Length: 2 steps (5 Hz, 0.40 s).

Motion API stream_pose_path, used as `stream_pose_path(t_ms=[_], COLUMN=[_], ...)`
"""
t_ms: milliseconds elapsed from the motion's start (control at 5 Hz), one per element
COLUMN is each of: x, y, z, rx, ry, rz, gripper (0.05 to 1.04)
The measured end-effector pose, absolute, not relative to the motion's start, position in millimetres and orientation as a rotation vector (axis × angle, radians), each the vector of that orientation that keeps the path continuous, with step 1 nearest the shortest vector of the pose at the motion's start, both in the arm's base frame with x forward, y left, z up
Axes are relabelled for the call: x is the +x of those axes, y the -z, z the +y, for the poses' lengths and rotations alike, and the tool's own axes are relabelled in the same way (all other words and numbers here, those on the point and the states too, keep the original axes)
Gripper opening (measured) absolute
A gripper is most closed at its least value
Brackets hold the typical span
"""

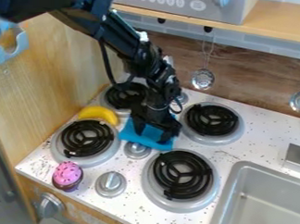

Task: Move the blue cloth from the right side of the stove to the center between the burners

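Clock: centred on the hand, 12 at the top of the view
Arm pose: the black arm [116, 34] enters from 11 o'clock, slants down to the right, then bends at the wrist to point nearly straight down
Hand: the black hand [153, 135] hangs low over the middle of the stove, set wide – its two fingers stand apart, with blue showing between them
Blue cloth: the blue cloth [148, 136] lies right under the hand, amid the four burners, spreading out on both sides of it
Banana: a yellow banana [98, 114] at 10 o'clock, between the two left-side burners
Cupcake: a toy cupcake [68, 174] with pink top at 8 o'clock, near the table's front-left corner
Burners: black coils at 11 [126, 95], 9 [86, 138], 3 [211, 120] and 5 o'clock [183, 174]
Knobs: silver knobs at 7 o'clock – one near [136, 150], one farther out [110, 184]
Sink: a grey sink [231, 187] at 4 o'clock, set in the speckled white table [205, 216]
Ladle: a metal ladle [202, 78] hangs at 1 o'clock
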State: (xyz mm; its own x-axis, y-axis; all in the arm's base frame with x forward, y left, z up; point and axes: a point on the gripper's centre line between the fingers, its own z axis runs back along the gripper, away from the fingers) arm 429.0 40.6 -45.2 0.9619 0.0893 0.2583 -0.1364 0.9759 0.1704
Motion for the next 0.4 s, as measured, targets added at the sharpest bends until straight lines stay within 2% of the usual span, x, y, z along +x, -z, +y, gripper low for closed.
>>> stream_pose_path(t_ms=[200, 400], x=[431.3, 438.6], y=[45.3, 39.9], z=[19.2, -15.9], rx=[0.167, 0.102], ry=[-0.074, -0.05], rz=[-0.257, -0.277], gripper=[1.0, 1.0])
